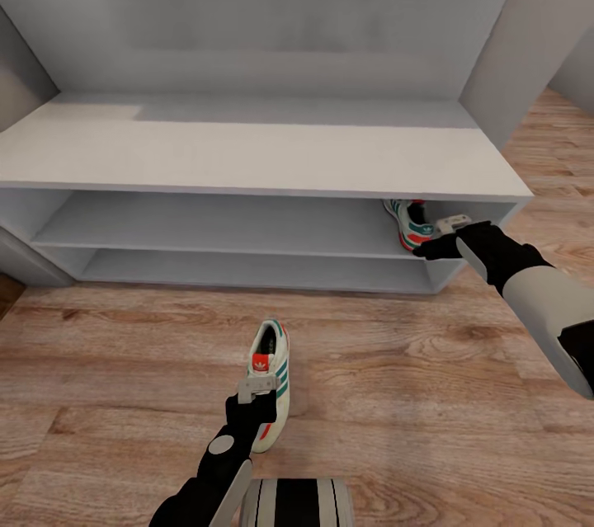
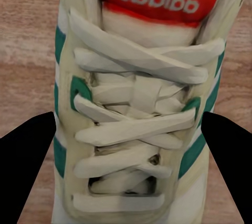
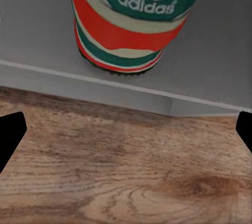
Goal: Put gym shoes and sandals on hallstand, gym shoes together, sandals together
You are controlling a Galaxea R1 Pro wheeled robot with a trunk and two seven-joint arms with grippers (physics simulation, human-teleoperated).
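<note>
One white gym shoe (image 1: 272,378) with green stripes is held above the corridor floor (image 1: 454,395) in front of the hallstand (image 1: 247,156). My left gripper (image 1: 257,392) is down over its laces (image 2: 131,103), its black fingers (image 2: 31,150) pressed to both sides: shut on the shoe. The other gym shoe (image 1: 407,222) stands on the hallstand's upper shelf at the far right, heel (image 3: 128,29) outward. My right gripper (image 1: 438,237) hangs open just in front of that heel, over the floor at the shelf's edge, holding nothing. The two sandals are out of view.
The hallstand's flat top and both shelf levels (image 1: 223,226) stretch bare to the left of the shelved shoe. Its tall side panel (image 1: 511,65) rises at the right. My own base (image 1: 297,502) sits at the near edge, just behind the held shoe.
</note>
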